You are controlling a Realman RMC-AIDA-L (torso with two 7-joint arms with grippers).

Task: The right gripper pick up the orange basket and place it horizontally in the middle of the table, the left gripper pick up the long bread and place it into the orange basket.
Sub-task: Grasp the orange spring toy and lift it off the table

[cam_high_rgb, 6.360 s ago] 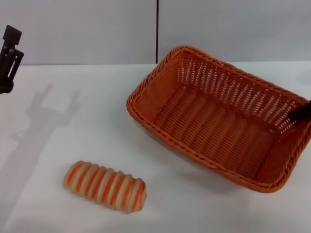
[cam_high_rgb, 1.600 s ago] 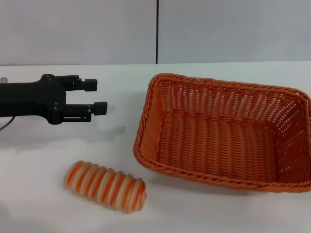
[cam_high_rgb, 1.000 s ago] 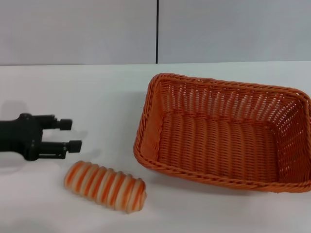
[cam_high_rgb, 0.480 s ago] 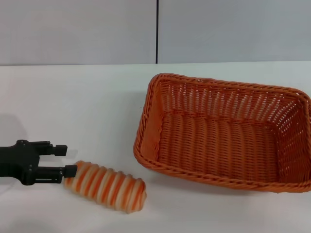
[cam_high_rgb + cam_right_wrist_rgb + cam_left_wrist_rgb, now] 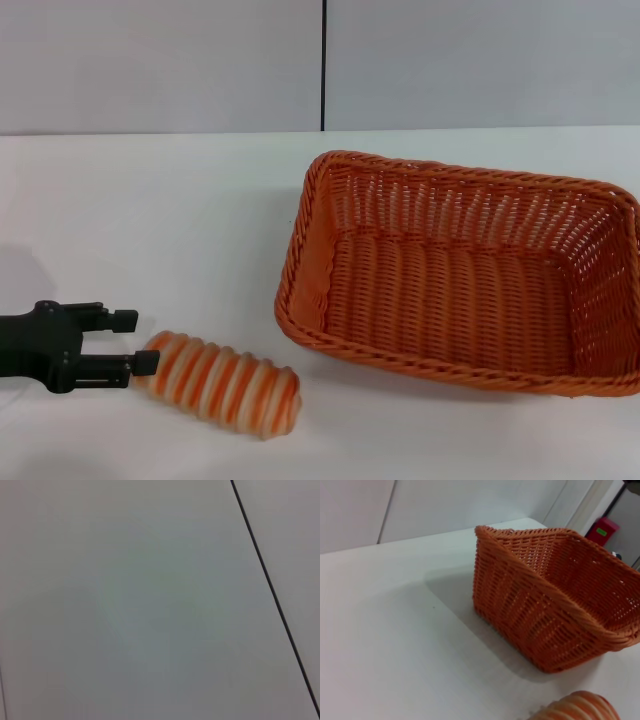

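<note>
While the left gripper [image 5: 128, 345] is seen low over the worktop [image 5: 180, 230] at the robot's left, its jaws are spread apart and nothing is held between them. Compared with a moment ago, the gripper has been brought down from near the basket's height to the level of the long bread [image 5: 218, 384], and the lower fingertip is now touching, or almost touching, the near end of the loaf. The bread is not yet between the jaws: it lies just beyond the tips, a little lower than the gap. It is judged that the reach is nearly finished and a grasp remains. Farther out, the orange basket [image 5: 460, 270] is already set horizontally and is empty. The right gripper is not seen anywhere.
</note>
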